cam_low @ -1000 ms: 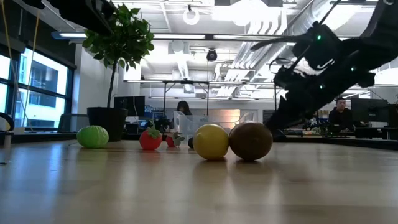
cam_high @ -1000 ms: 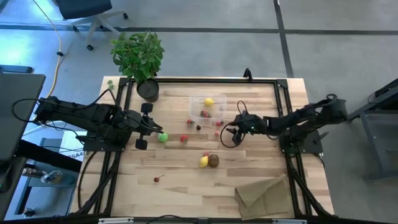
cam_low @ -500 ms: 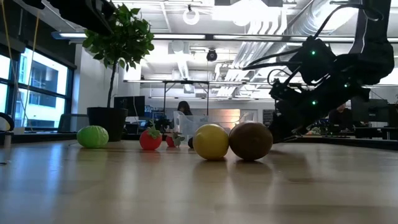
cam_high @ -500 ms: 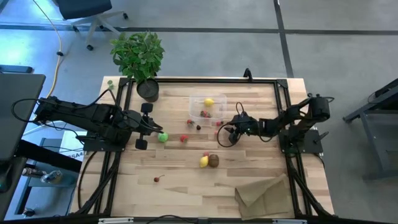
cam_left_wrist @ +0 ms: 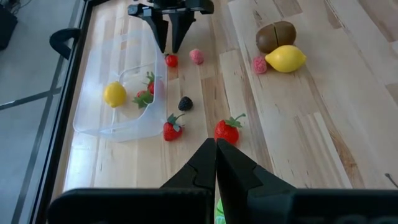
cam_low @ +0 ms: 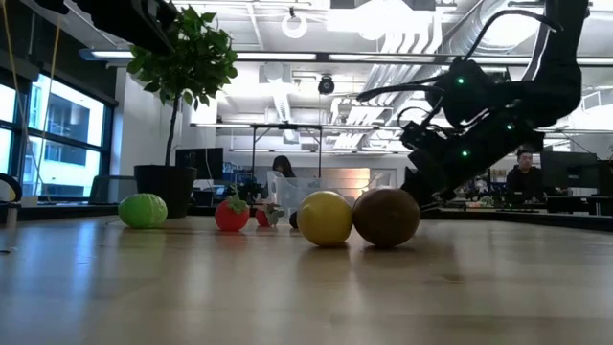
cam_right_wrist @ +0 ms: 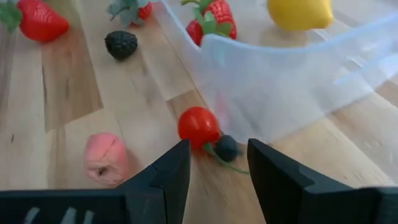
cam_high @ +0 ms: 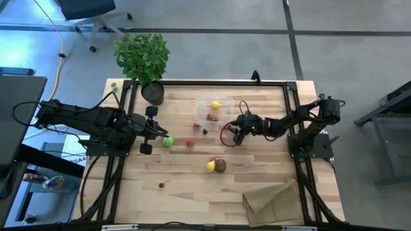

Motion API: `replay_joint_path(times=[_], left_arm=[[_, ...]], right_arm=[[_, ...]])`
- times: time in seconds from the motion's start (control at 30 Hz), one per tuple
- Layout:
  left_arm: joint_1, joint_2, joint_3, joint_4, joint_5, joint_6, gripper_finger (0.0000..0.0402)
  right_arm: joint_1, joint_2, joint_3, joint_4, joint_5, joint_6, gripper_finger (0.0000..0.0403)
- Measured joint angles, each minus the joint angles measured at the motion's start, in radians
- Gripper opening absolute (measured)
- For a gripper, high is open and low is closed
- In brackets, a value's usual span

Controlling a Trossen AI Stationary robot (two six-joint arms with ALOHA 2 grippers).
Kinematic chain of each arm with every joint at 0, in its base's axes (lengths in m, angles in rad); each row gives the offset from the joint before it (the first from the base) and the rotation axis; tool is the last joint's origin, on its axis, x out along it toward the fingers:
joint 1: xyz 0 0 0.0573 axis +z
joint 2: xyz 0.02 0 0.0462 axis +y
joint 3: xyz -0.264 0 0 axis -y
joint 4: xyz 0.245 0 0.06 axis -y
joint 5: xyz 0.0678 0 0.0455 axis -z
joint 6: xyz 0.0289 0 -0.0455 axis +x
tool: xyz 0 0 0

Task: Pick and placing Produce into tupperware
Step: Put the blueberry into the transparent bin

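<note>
The right hand (cam_high: 230, 134) hung low over the table (cam_high: 192, 192) just off the 4 o'clock corner of the tupperware (cam_high: 203, 104), its fingers (cam_right_wrist: 158, 177) standing apart with nothing between them. In the right wrist view a red cherry (cam_right_wrist: 198, 124) with a dark stem end lay on the wood right ahead of the gap, against the container's clear wall, with a pink berry (cam_right_wrist: 106, 156) just beside it. Inside the tupperware sat a lemon (cam_high: 216, 105) and two strawberries (cam_high: 211, 117).

The left hand (cam_high: 160, 133) waited at the 9 o'clock side of the table, fingers pressed together and empty, the green lime (cam_high: 168, 142) next to it. Toward 6 o'clock of the container a second lemon (cam_high: 210, 167) touched the brown kiwi (cam_high: 221, 165). A lone cherry (cam_high: 162, 185) lay well apart toward 7 o'clock. Loose strawberries (cam_left_wrist: 227, 131) rested between lime and container.
</note>
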Motion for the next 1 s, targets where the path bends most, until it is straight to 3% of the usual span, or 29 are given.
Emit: replay_joint_path(times=[0.63,1.0], left_arm=[[0.000,0.000,0.000,0.000,0.000,0.000,0.0003],[0.000,0.000,0.000,0.000,0.000,0.000,0.0003]], right_arm=[[-0.060,0.000,0.022,-0.045,-0.136,-0.059,0.0150],[-0.060,0.000,0.022,-0.066,-0.123,-0.079,0.0149]])
